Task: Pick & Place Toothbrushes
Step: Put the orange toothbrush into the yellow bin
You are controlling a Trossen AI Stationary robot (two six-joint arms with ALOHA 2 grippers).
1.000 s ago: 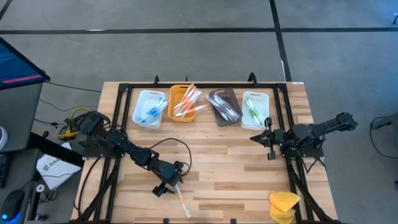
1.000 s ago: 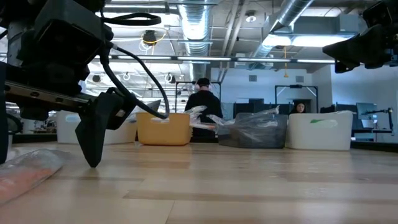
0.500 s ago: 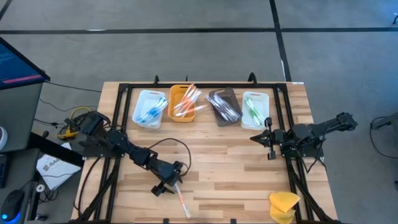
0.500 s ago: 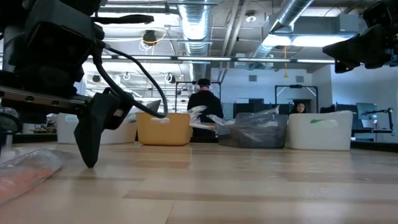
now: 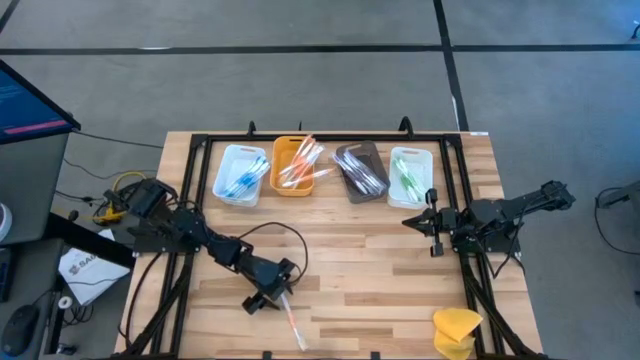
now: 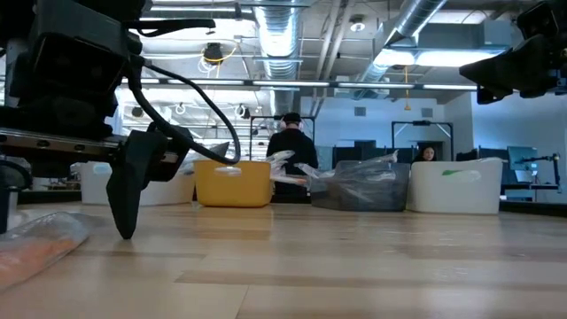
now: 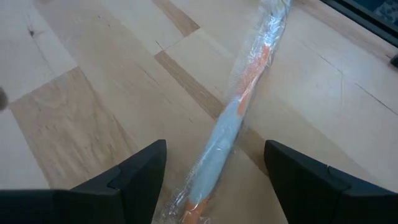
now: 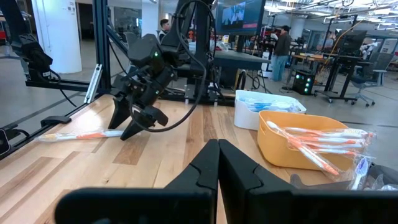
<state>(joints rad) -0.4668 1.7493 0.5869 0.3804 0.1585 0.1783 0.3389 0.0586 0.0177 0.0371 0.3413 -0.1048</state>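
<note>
One toothbrush [image 7: 241, 106], orange and white in a clear wrapper, lies flat on the wooden table near its front edge [image 5: 291, 318]. My left gripper [image 7: 214, 186] stands open low over the toothbrush's far end, slanting down, one finger [image 7: 140, 180] on each side and neither touching it. In the low view one finger [image 6: 128, 190] reaches down to the table top beside the wrapper [image 6: 35, 244]. More toothbrushes lie in the trays at the far side. My right gripper [image 5: 412, 222] waits shut, held level above the table's right part.
Four small trays stand in a row at the far edge: white with blue brushes [image 5: 240, 175], orange [image 5: 297, 167], brown [image 5: 360, 172], white with green brushes [image 5: 410, 177]. A yellow sponge-like lump [image 5: 457, 330] lies at the near right corner. People stand in the room behind.
My left gripper has rolled a little about its own axis while staying in place over the toothbrush; in the low view its visible finger now stands more upright. The toothbrush has not moved.
</note>
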